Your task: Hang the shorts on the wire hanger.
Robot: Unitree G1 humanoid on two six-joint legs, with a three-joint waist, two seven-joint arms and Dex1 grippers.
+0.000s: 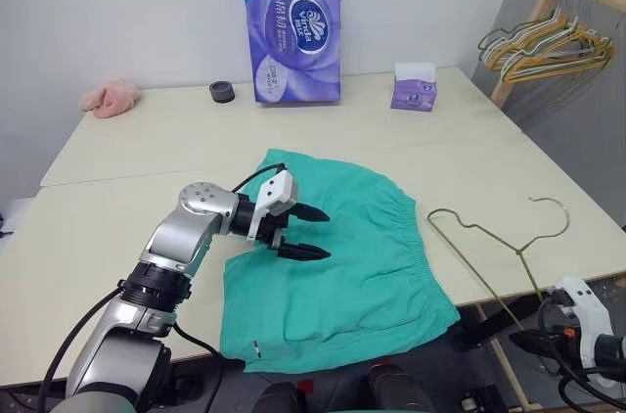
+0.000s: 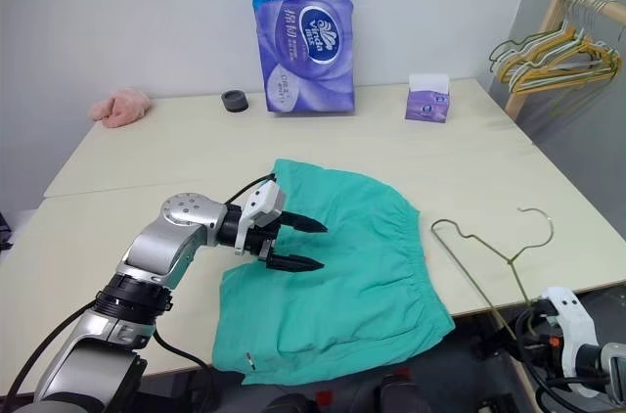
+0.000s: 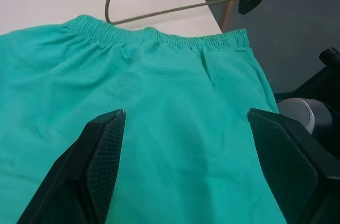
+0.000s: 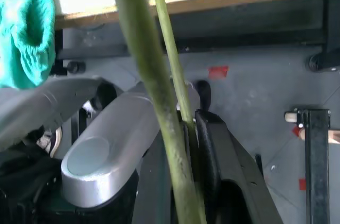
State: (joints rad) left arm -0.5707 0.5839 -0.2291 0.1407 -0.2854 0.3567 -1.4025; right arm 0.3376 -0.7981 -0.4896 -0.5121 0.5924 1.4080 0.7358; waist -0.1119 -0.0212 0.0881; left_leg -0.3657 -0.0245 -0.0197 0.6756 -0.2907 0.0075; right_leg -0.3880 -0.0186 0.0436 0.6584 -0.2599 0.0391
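The teal-green shorts (image 1: 377, 271) lie flat on the table (image 1: 98, 227), with the gathered waistband toward the right edge. My left gripper (image 1: 326, 235) hovers well above their middle, pointing right. It is open, with nothing between its fingers (image 3: 106, 149). The wire hanger (image 1: 494, 237) lies to the right of the waistband, its hook pointing away from me. Its near corner sticks out past the table's front edge. There, slightly above table height, my right gripper (image 1: 536, 340) is shut on the wire (image 4: 175, 102).
Along the back of the table stand a purple toilet-paper pack (image 1: 293, 26), a small tissue box (image 1: 414, 88), a black ring (image 1: 222, 91) and a pink cloth (image 1: 110, 97). A wooden rack with yellow and green hangers (image 1: 553, 41) is at the far right.
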